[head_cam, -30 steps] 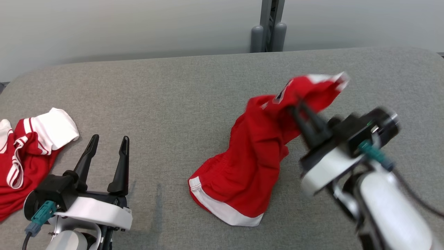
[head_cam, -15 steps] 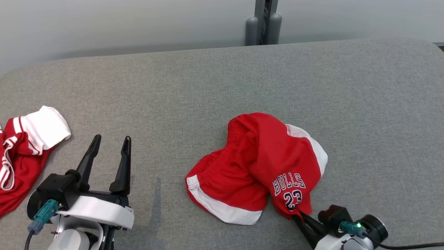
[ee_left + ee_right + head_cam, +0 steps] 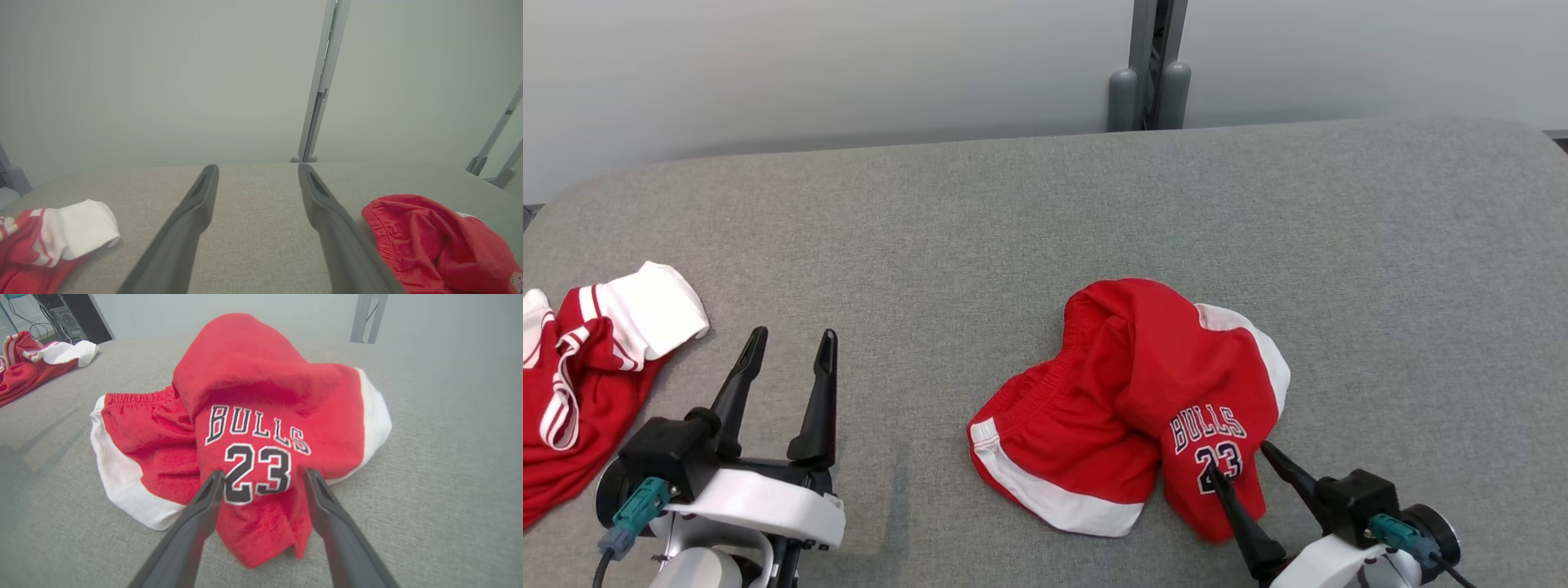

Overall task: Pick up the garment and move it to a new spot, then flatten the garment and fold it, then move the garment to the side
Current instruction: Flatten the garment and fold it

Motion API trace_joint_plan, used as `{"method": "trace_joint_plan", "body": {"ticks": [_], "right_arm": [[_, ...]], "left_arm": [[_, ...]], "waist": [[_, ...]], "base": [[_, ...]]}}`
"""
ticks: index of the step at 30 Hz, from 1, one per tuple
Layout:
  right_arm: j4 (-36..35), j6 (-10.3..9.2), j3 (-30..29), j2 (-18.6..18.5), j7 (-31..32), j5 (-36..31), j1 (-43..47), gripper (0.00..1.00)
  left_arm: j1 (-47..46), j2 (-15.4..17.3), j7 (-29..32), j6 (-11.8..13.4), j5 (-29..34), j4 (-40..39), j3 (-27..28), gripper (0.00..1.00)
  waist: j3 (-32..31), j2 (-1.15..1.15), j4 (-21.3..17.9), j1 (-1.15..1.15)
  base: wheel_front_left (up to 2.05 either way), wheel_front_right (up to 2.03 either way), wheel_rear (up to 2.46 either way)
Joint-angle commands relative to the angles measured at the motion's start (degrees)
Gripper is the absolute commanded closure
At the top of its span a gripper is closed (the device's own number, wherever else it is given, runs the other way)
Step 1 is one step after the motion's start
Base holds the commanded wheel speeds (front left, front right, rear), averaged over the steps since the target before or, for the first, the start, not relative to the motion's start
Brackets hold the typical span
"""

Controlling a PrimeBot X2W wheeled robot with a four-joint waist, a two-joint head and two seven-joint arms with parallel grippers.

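Note:
The garment (image 3: 1127, 384) lies crumpled on the grey padded table (image 3: 1013, 229), right of centre. It is red with white side panels and a black "BULLS 23" print facing up. My right gripper (image 3: 1240, 459) stands open at its near edge, one finger on each side of the printed flap (image 3: 253, 428), with the cloth lying loose between them. In the right wrist view the gripper (image 3: 263, 473) frames the "23". My left gripper (image 3: 794, 335) is open and empty over bare table at the lower left, well apart from the garment (image 3: 429, 241).
A second red and white garment (image 3: 596, 359) with striped trim lies bunched at the table's left edge, left of my left gripper (image 3: 257, 167). A grey post (image 3: 1150, 73) stands behind the table's far edge against a pale wall.
My right gripper carried the lifted garment down toward the near edge, laid it on the table, then opened and let go. The left arm stayed put.

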Motion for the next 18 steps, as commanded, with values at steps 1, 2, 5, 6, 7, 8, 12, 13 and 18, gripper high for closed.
{"method": "trace_joint_plan", "body": {"ticks": [1,2,5,6,7,8,12,13,18], "right_arm": [[-1.02,-0.04,-0.96,0.15,-0.86,-0.31,0.87,0.00],[-1.97,-0.04,-1.92,0.43,-1.10,-0.31,1.37,0.00],[-5.68,-0.03,-5.15,1.10,-1.82,-0.40,3.02,0.00],[-6.89,-0.04,-6.37,1.35,-1.98,-0.51,3.48,0.00],[-8.25,-0.04,-7.77,1.62,-2.25,-0.51,3.82,0.00],[-9.54,-0.04,-9.19,1.89,-2.38,-0.57,4.01,0.00],[-13.04,-0.04,-14.79,2.69,-1.91,-1.49,4.06,0.00],[-13.50,-0.03,-15.84,2.94,-1.70,-1.59,3.92,0.00],[-14.59,-0.04,-18.66,3.50,-0.96,-2.08,3.68,0.00]], "left_arm": [[0.63,0.06,-0.36,0.42,-0.08,-0.11,0.28,0.00],[0.86,0.10,-0.37,0.64,-0.15,-0.18,0.40,0.00],[1.63,0.33,-0.27,1.16,-0.43,-0.45,0.68,0.00],[1.82,0.39,-0.26,1.41,-0.49,-0.55,0.77,0.00],[2.03,0.50,-0.23,1.57,-0.52,-0.66,0.91,0.00],[2.24,0.60,-0.19,1.80,-0.54,-0.81,1.04,0.00],[3.03,0.90,0.15,2.35,-0.74,-1.36,1.23,0.00],[3.14,0.99,0.20,2.40,-0.64,-1.50,1.22,0.00],[3.89,1.30,0.77,2.66,-0.63,-1.92,0.85,0.00]], "waist": [[-0.60,0.00,0.05,0.00],[-0.93,0.00,0.00,0.00],[-1.87,0.00,-0.13,0.00],[-2.20,0.00,-0.19,0.00],[-2.51,0.00,-0.28,0.00],[-2.79,0.00,-0.40,0.00],[-3.85,0.00,-0.73,0.00],[-4.09,0.00,-0.77,0.00],[-5.05,0.00,-0.59,0.00]], "base": [[0.00,0.00,0.00],[0.00,0.00,0.00],[0.00,0.00,0.00],[0.00,0.00,0.00],[0.00,0.00,0.00],[0.00,0.00,0.00],[0.00,0.00,0.00],[0.00,0.00,0.00],[0.00,0.00,0.00]]}}
